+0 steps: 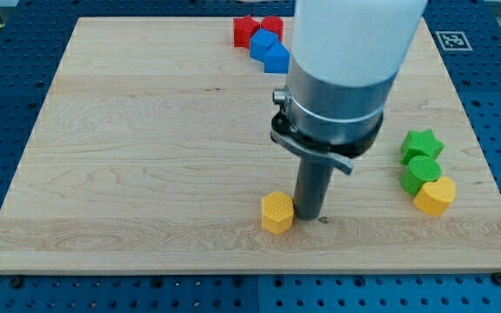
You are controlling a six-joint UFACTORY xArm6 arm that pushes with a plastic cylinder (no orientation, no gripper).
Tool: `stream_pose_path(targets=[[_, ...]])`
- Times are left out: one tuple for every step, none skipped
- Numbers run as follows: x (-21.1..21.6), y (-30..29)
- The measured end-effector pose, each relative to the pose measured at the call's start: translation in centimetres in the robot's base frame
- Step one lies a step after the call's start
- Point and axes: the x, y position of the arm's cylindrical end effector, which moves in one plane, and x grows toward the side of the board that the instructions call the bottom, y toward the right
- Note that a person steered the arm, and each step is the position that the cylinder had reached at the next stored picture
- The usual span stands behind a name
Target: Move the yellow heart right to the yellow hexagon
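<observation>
Touching the yellow hexagon (pixel 277 212)'s right side, my tip (pixel 309 216).

Bright, even overhead light falls on the pale wooden board (pixel 146 130), leaving only short, soft shadows under the yellow hexagon (pixel 277 213) and the rod (its wide upper housing (pixel 355 43) looms slightly soft); focus is otherwise crisp, without glare
</observation>
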Motion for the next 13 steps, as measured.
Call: stream_pose_path(targets=[[-2.0,0.0],[1.2,0.0],[1.2,0.0],[2.3,0.0],[1.6,1.2],[0.9,4.1],[0.9,4.4],[1.5,10.1],[1.5,10.5],[3.3,10.9],[3.6,14.9],[4.2,19.7],[4.0,23.1]])
